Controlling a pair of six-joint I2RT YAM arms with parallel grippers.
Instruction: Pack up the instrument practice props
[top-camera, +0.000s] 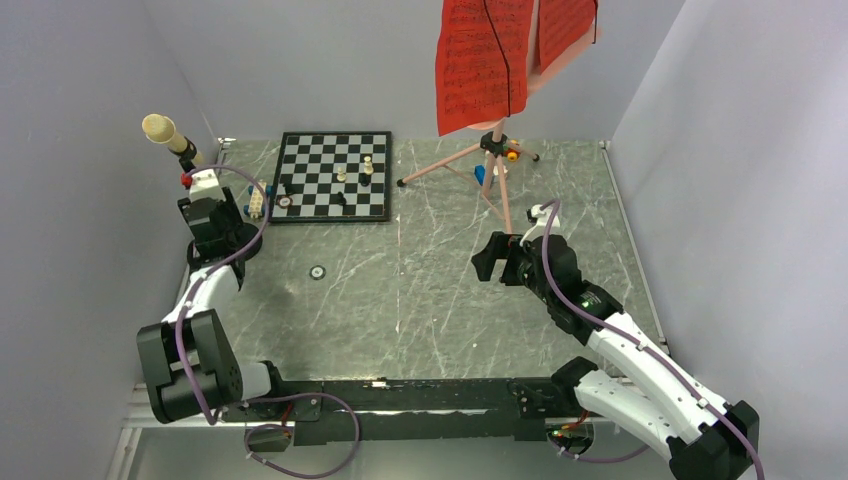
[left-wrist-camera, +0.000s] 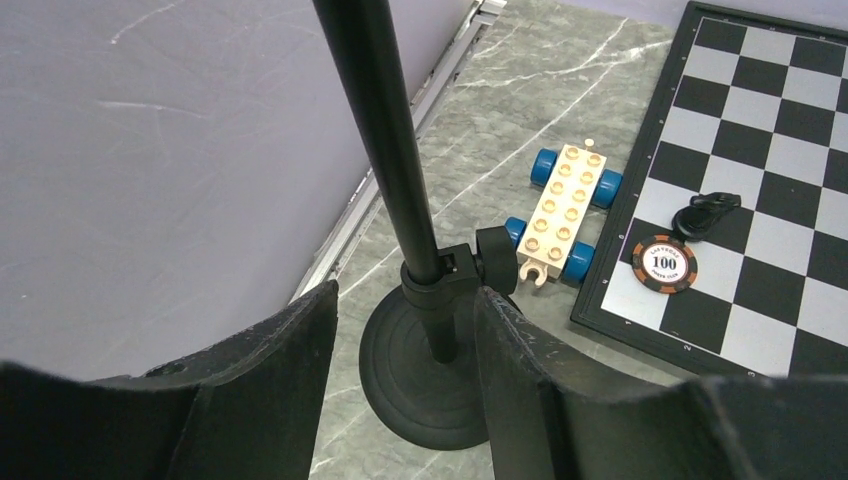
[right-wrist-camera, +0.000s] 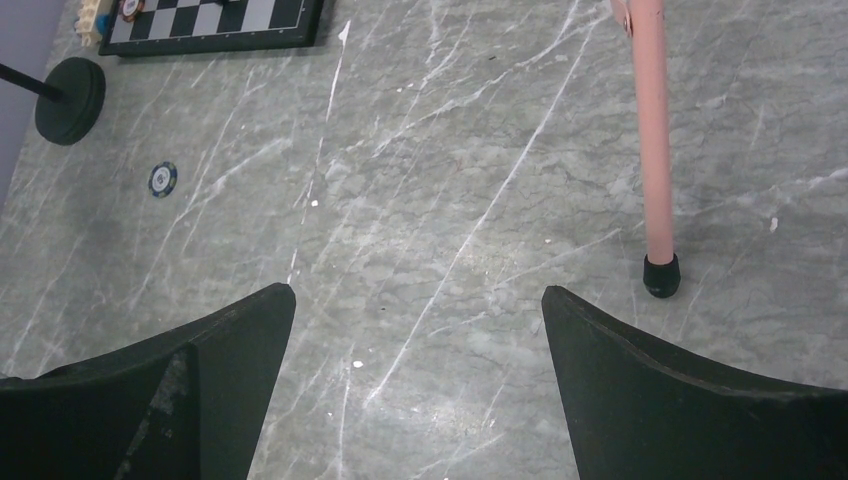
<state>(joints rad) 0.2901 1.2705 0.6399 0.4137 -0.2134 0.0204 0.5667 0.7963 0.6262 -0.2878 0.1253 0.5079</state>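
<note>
A grey-green marbled surface (top-camera: 420, 300) lies between pale lilac walls. Only the overhead view shows the cream-headed microphone (top-camera: 168, 134) at far left and the red sheet-music pages (top-camera: 483, 65) on the pink tripod music stand (top-camera: 445, 165). The left wrist view shows the left hand (left-wrist-camera: 405, 298) open, its fingers flanking the black stand pole (left-wrist-camera: 385, 130) without clamping it, and a chip (left-wrist-camera: 664, 263) reading "100" on the chessboard (left-wrist-camera: 770, 130). The right hand (right-wrist-camera: 415, 300) gapes wide, empty, near a tripod foot (right-wrist-camera: 660, 275).
</note>
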